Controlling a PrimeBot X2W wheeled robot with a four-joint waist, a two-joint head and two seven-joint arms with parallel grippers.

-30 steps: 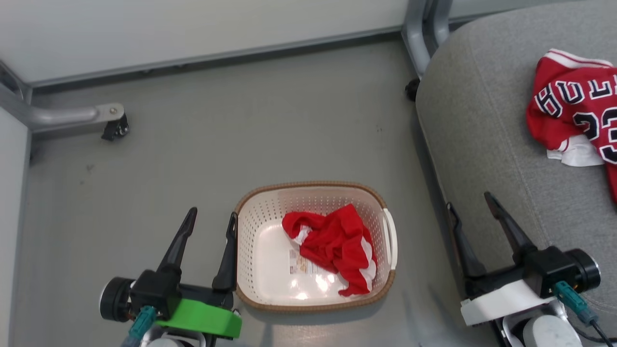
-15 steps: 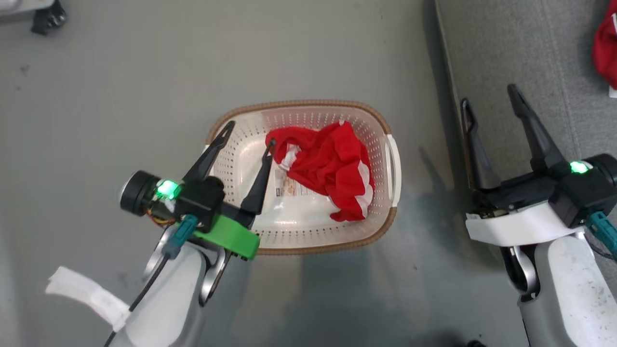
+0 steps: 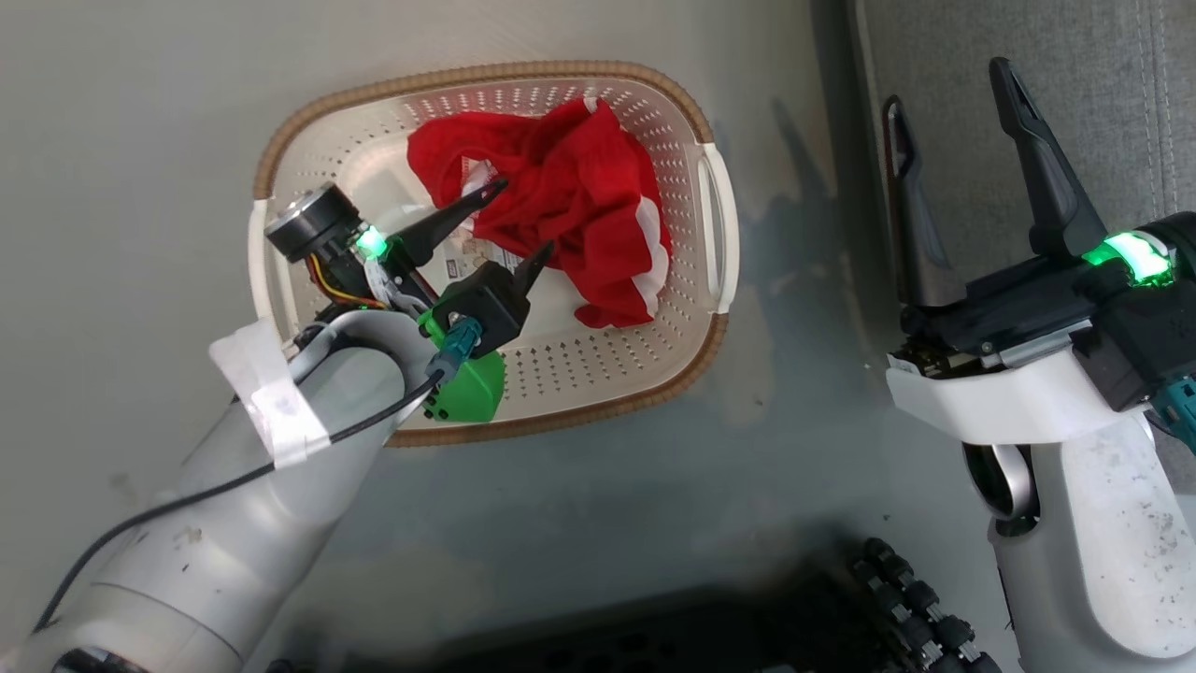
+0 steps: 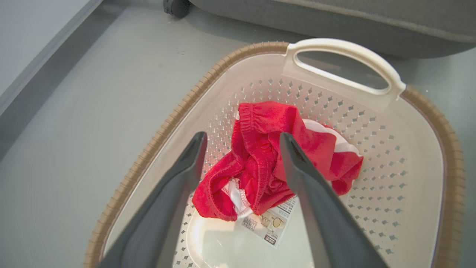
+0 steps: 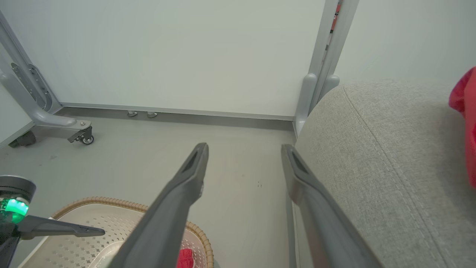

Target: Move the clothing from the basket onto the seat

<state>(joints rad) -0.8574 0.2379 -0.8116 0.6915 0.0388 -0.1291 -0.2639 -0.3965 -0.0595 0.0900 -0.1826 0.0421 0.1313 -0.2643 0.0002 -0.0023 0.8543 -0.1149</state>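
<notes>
1. Head view: my left gripper [image 3: 524, 216] hangs wide open and empty above the basket [image 3: 467, 79], jaws over the red shorts [image 3: 579, 187]. My right gripper [image 3: 946, 84], also open and empty, hovers beside the seat [image 3: 1103, 93].
2. Left wrist view: a shallow close could snag one fold and drop the shorts.
3. Right wrist view: the seat's rounded edge stands in the lift path; a wheeled frame leg [image 5: 70, 128] sits well apart.

The grey floor [image 3: 131, 112] carries the basket [image 3: 561, 366] at eleven o'clock and the seat [image 3: 944, 47] at two o'clock.
</notes>
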